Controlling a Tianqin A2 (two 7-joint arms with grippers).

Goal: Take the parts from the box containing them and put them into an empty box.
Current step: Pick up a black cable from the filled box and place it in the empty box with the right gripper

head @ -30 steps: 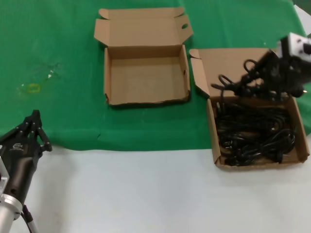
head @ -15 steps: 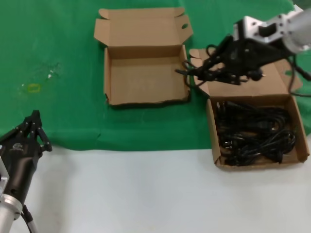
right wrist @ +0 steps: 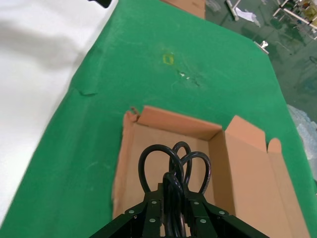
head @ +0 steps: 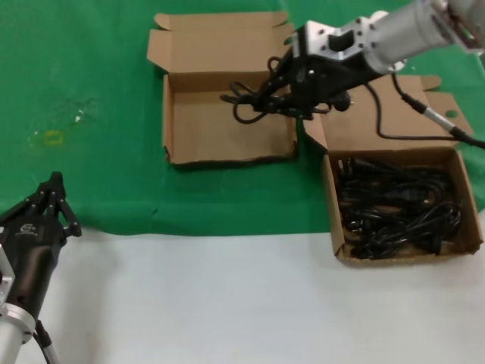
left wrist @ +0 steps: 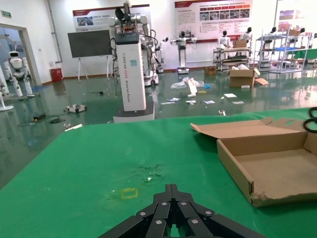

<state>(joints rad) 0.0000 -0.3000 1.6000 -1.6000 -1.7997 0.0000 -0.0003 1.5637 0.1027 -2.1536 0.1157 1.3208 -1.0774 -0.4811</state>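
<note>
A: Where is the looped bundle of thin black power cord (head: 254, 102) held?

B: It is clamped in the right pincer (head: 282, 97), with its loops sticking out past the fingertips. It is hung over the right half of the shallow brown cardboard box with the wavy front wall (head: 227, 158), whose floor is bare. In the right wrist view the loops (right wrist: 174, 163) are seen fanned out just ahead of the pincer (right wrist: 171, 198), above that box (right wrist: 136, 148).

A: And the other cords?

B: A tangle of black cords with moulded plugs (head: 398, 208) is left in the larger straight-walled brown cardboard box (head: 405, 258), at the right of the green-covered surface (head: 98, 152).

A: The left pincer?

B: The left pincer (head: 54, 199) is parked near the surface's front-left, fingers drawn together. A small white logo is printed on it, but it cannot be read.
</note>
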